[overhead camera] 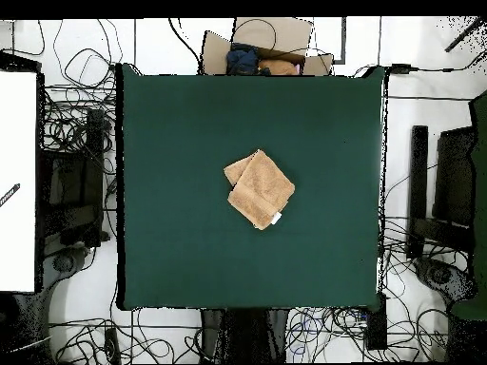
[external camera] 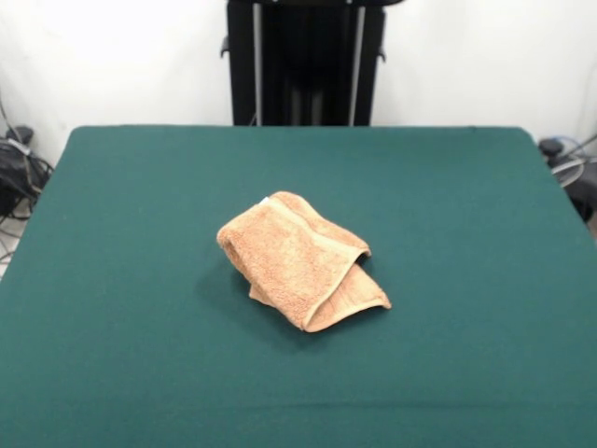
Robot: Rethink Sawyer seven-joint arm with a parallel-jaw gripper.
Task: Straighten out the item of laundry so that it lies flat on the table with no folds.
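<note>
We see no gripper in either view; only the black pedestal column (external camera: 306,61) shows beyond the table's far edge in the front view, so we cannot tell how the hand stands, though it is holding nothing.

Nothing else lies on the dark green table (external camera: 112,280), and nothing touches or covers the towel. Off the table, the overhead view shows tangled black cables (overhead camera: 71,124) across the white floor on both sides, dark equipment (overhead camera: 447,190) at one side, and an open cardboard box (overhead camera: 271,43) holding dark blue and orange items just past the edge opposite the robot's base. In the front view, more cables and dark gear (external camera: 17,168) sit at both side edges of the picture.

The peach-orange terry towel (external camera: 294,257) lies near the middle of the table, well apart from every edge. It is folded over itself into a compact, roughly diamond-shaped bundle, its corners pointing toward the table's sides. In the front view, an upper layer with a woven border band along its edge laps over a lower flap that pokes out at the picture's lower right. In the overhead view (overhead camera: 259,188), a smaller flap shows at the bundle's upper left, and a white tag (overhead camera: 275,219) sits at its lower right corner.
</note>
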